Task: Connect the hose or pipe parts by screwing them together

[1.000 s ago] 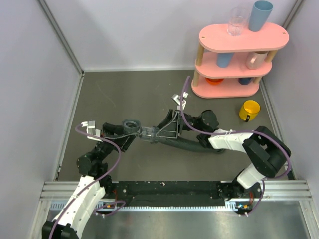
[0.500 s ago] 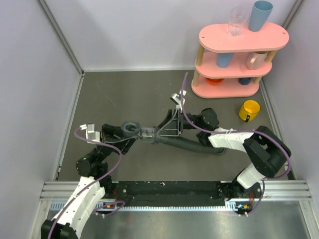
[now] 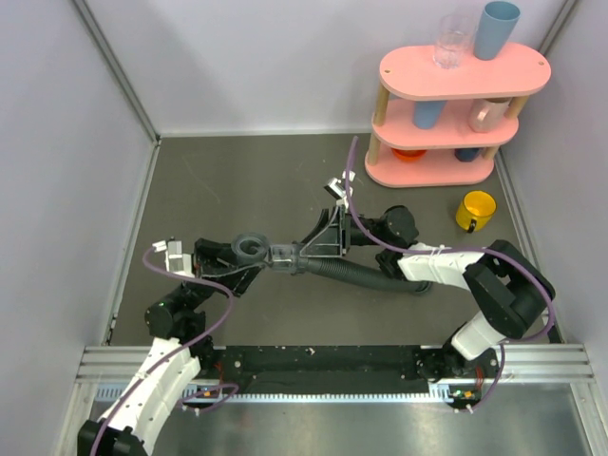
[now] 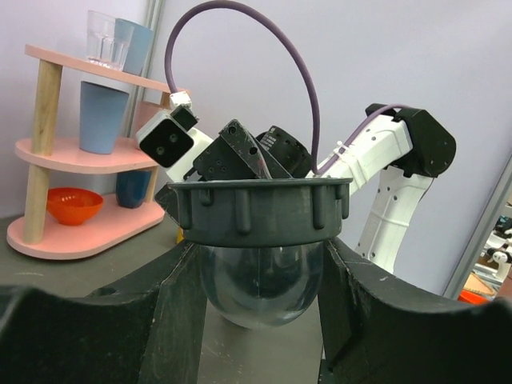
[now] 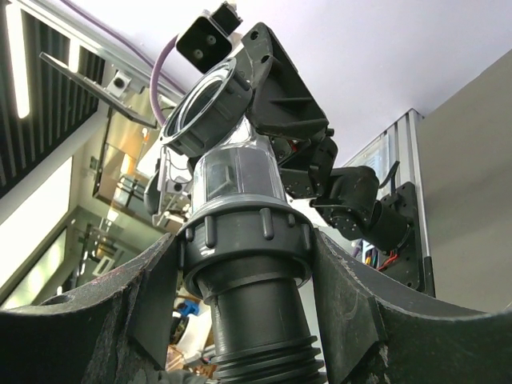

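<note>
Clamped between the left jaws, by its clear rounded belly just under a dark ribbed collar (image 4: pixel 260 210): the elbow fitting (image 3: pixel 251 249), open mouth turned up toward the overhead camera. Closed from both sides on the grey ring nut (image 5: pixel 246 232) at the fitting's other end: the right jaws, nearly nose to nose with the left ones above the middle of the worktop (image 3: pixel 237 180). Directly behind that nut, the smooth cuff (image 5: pixel 258 316) of the black ribbed hose (image 3: pixel 366 275), running straight into the elbow's clear neck with no gap visible from the right wrist. Beyond the grip, trailing across the worktop in a shallow curve toward the right arm, far end partly hidden under that arm's forearm.

Judged from this: joined at least in part, with the ring nut already seated on the elbow and both pieces held as one continuous run between the two arms. Impossible to tell how far the thread is taken up, or whether the nut is snug. Probably left to do: any last turns of the ring nut against the braced elbow, then a release on both sides.

Well apart at the far right corner, untouched: a pink shelf (image 3: pixel 456 76) stacked with cups, and a yellow mug (image 3: pixel 476 210) on the worktop just beside it.
</note>
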